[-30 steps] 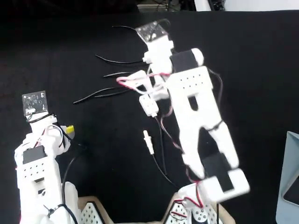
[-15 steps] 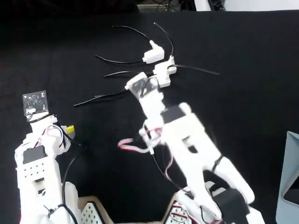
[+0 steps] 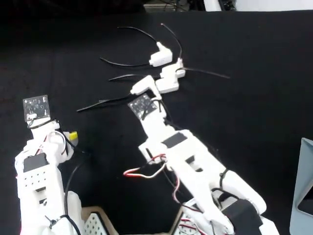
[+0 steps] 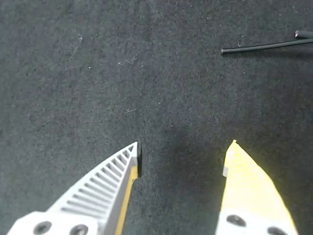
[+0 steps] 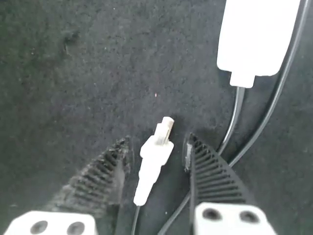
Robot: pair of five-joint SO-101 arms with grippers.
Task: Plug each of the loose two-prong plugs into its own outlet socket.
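A slim white two-prong plug point(image 5: 154, 152) lies on the black cloth, its thin cord running back toward the wrist. My right gripper point(image 5: 157, 140) is open and low over it, one finger on each side, neither visibly touching it. Beyond the plug lies a white socket block point(image 5: 257, 36) with its own black cord. In the high view my right arm point(image 3: 190, 161) stretches from the near edge to the table's middle and covers this plug. My left gripper point(image 4: 184, 143) is open over bare cloth at the near left, holding nothing.
Four more white connectors point(image 3: 160, 55) point(image 3: 171, 78) point(image 3: 144, 84) lie at the back with thin black cords trailing left and right. A cord end point(image 4: 264, 46) lies ahead of the left gripper. A grey-blue box point(image 3: 303, 186) stands at the right edge.
My right arm has drawn back from the far connectors to the table's middle and come down over the loose plug. The left arm has not moved.
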